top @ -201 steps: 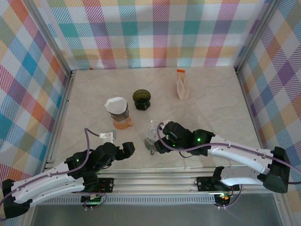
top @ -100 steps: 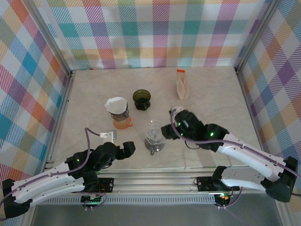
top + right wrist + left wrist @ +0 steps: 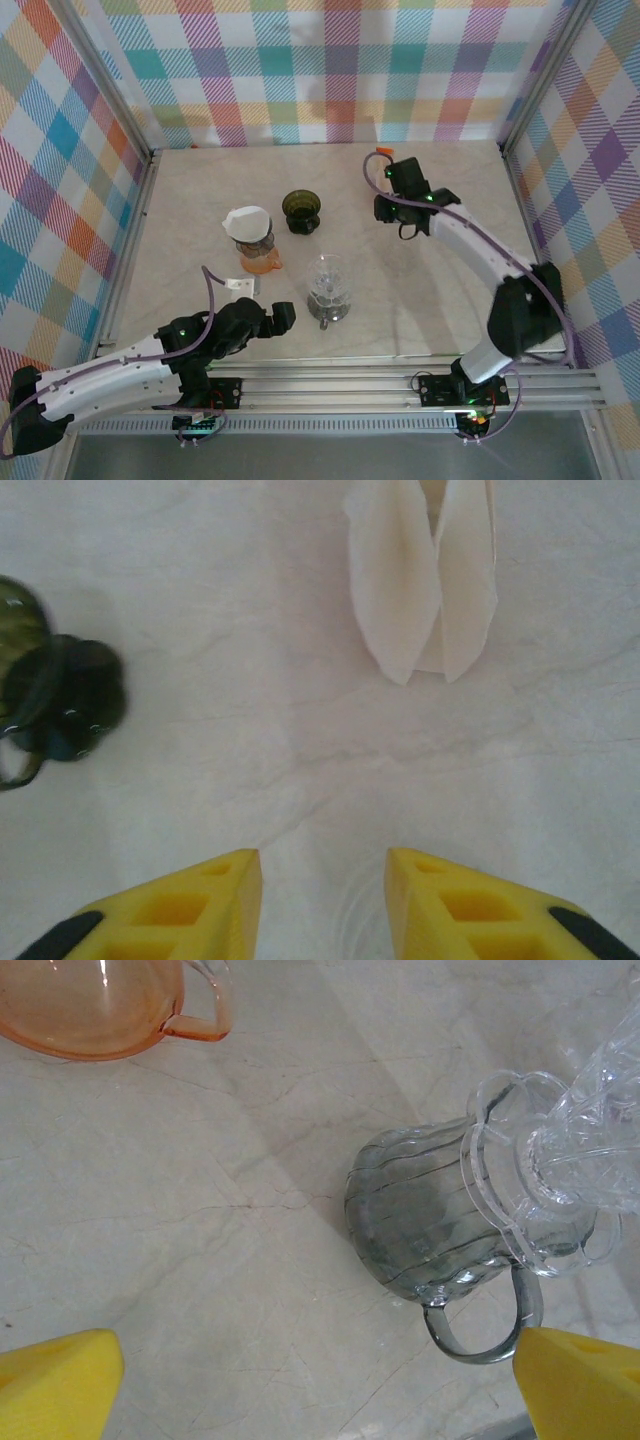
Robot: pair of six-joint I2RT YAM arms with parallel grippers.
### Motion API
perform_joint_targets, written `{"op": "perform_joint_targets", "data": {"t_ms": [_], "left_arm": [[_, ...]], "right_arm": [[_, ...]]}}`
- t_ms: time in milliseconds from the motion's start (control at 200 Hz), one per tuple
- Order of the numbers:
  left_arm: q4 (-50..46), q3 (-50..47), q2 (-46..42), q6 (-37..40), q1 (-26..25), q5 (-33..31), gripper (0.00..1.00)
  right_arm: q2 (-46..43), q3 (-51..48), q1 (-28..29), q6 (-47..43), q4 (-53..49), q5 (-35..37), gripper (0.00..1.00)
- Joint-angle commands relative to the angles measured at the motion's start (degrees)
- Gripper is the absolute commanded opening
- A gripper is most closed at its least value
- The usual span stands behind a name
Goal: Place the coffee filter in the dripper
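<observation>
At the back right of the table [image 3: 200, 190], the coffee filter [image 3: 395, 590] is seen lying just ahead of the right gripper [image 3: 318, 868], whose fingers are parted with nothing between them. The left gripper [image 3: 320, 1375] is spread wide beside the clear dripper [image 3: 328, 280], which is seated on a grey glass mug [image 3: 420, 1225].

Top camera looks steeply down on the whole bench [image 3: 200, 200] from behind its 6 o'clock edge. Left wrist camera sits to the left of the clear dripper [image 3: 585, 1150]. Right wrist camera looks down, green dripper [image 3: 60, 695] at 9 o'clock. Top shares both.
</observation>
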Motion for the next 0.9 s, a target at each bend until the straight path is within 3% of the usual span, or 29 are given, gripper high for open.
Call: {"op": "perform_joint_targets", "data": {"t_ms": [0, 420, 680, 895], "left_arm": [[1.50, 2.37, 0.88, 2.77, -0.43, -0.15, 1.00], [3.10, 4.17, 5.95, 6.51, -0.43, -1.73, 1.00], [4.53, 4.59, 8.34, 7.43, -0.39, -2.13, 1.00], [4.70, 4.75, 9.02, 7.45, -0.34, -1.78, 1.00]], "right_arm": [[5.80, 6.93, -0.91, -4.55, -0.55, 3.88, 0.34], [26.57, 27.84, -5.52, -7.08, -6.10, 8.38, 0.26], [29.60, 30.38, -5.81, -8.07, -5.98, 8.73, 0.26], [27.12, 27.99, -5.75, -8.26, -3.02, 7.48, 0.26]]}}
